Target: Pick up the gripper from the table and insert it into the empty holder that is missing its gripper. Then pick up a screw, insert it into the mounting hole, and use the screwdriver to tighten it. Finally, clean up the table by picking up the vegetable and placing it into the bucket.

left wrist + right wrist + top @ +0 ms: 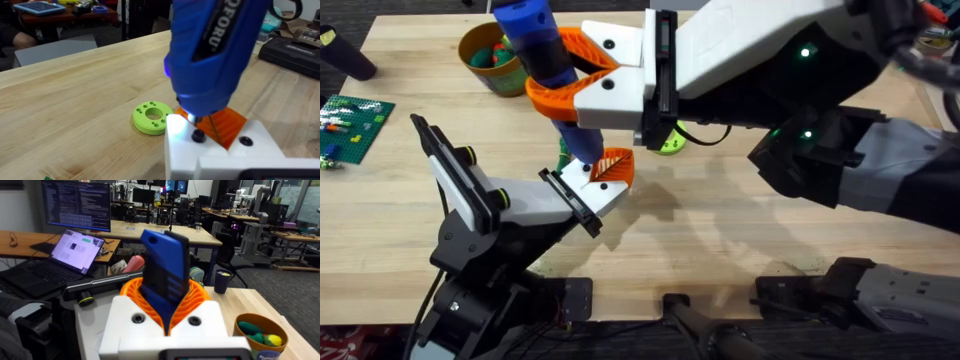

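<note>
Overhead, left to right. Green studded baseplate (pixel 353 122) lies at the far left edge of the light wooden surface (pixel 740 230). Round ochre-yellow bucket (pixel 492 60) stands near the far edge, red and green pieces inside.

Left arm rises from the lower left, ending in the white angular plastic holder with a thin black plate edge (pixel 582 192). The small orange ribbed wedge gripper (pixel 613 165) is seated on the holder's outer end. Left gripper's own state — cannot tell from these views.

Thick blue cylindrical screwdriver (pixel 548 62) stands tilted, its dark narrow tip down on the holder just beside the orange wedge. Left wrist view: tip (pixel 192 118) touches the white block (pixel 220 150) at a black screw head (pixel 198 136); a light glows at the tool's nose. A green round disc with holes (pixel 151 117) lies on the surface just beside the block.

Right gripper (pixel 582 78) — orange curved jaws on white blocks — pinches the screwdriver body from both sides; right arm reaches in from the right.
</note>
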